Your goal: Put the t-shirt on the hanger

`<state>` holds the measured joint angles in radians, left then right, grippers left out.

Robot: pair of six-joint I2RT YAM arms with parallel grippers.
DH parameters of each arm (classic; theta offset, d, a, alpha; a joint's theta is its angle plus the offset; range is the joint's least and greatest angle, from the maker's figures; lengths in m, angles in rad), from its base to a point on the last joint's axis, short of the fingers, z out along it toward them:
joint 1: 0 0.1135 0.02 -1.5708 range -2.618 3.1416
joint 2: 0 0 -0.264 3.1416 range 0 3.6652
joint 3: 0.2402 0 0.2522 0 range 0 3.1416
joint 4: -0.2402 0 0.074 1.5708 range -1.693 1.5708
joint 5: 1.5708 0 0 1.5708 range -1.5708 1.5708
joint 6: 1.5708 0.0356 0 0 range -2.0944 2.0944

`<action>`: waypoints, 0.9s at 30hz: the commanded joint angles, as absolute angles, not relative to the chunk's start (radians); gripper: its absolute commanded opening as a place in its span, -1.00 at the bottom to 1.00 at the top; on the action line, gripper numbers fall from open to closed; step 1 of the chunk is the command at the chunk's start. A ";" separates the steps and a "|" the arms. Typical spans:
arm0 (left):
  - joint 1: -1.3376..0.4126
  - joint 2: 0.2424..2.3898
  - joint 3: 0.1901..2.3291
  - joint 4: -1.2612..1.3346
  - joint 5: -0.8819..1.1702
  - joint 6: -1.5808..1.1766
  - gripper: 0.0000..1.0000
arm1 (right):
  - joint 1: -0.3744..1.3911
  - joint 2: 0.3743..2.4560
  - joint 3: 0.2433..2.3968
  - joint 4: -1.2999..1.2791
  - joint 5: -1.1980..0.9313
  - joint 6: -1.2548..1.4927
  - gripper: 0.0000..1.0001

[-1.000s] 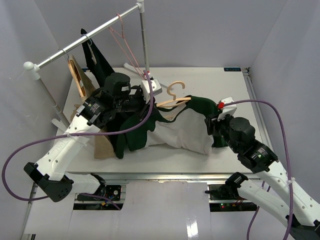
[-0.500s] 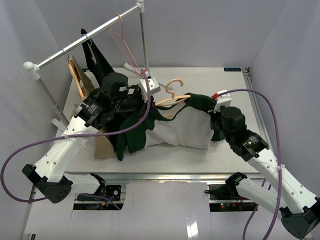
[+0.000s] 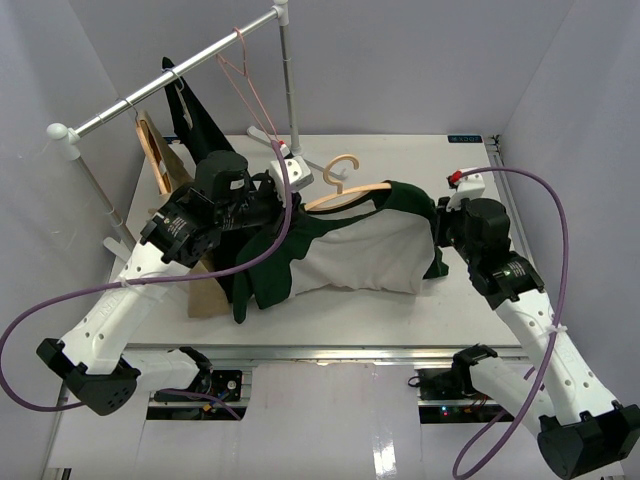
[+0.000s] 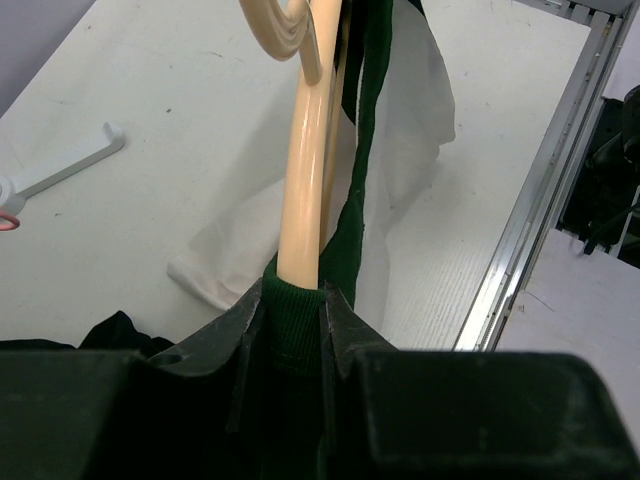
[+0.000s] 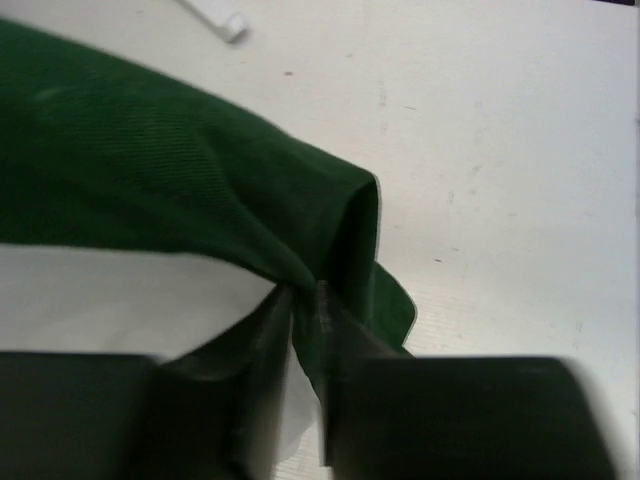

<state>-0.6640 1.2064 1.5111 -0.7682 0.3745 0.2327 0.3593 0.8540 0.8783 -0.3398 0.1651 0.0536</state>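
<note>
The dark green t-shirt [image 3: 350, 250] with its cream-white panel hangs stretched between my two grippers above the table. The light wooden hanger [image 3: 345, 192] lies at its upper edge, one arm inside the shirt's ribbed green collar [image 4: 290, 320]. My left gripper [image 3: 272, 195] is shut on that collar and the hanger arm [image 4: 305, 190] inside it. My right gripper [image 3: 440, 232] is shut on a fold of the shirt's green sleeve end [image 5: 330, 250]. The hanger's pale hook [image 4: 290, 30] curls at the top of the left wrist view.
A clothes rail [image 3: 170, 85] stands at the back left with a thin pink wire hanger [image 3: 243, 80], a black garment [image 3: 195, 115] and a tan garment [image 3: 165, 165] on it. A white rail foot [image 4: 60, 165] lies on the table. The table's metal edge [image 4: 540, 200] runs at the right.
My right gripper has moved back and right with the sleeve end, pulling the shirt out wider. My left gripper has stayed almost still with the hanger and collar.
</note>
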 commanded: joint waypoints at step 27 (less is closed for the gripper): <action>-0.661 1.255 1.489 -0.698 0.783 0.242 -1.00 | 0.408 1.046 1.361 -0.333 -0.815 -0.145 0.65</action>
<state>-0.6628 1.2290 1.4635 -0.7549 0.6794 0.2517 0.3687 1.0278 1.3090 -0.3914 -0.7383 -0.1411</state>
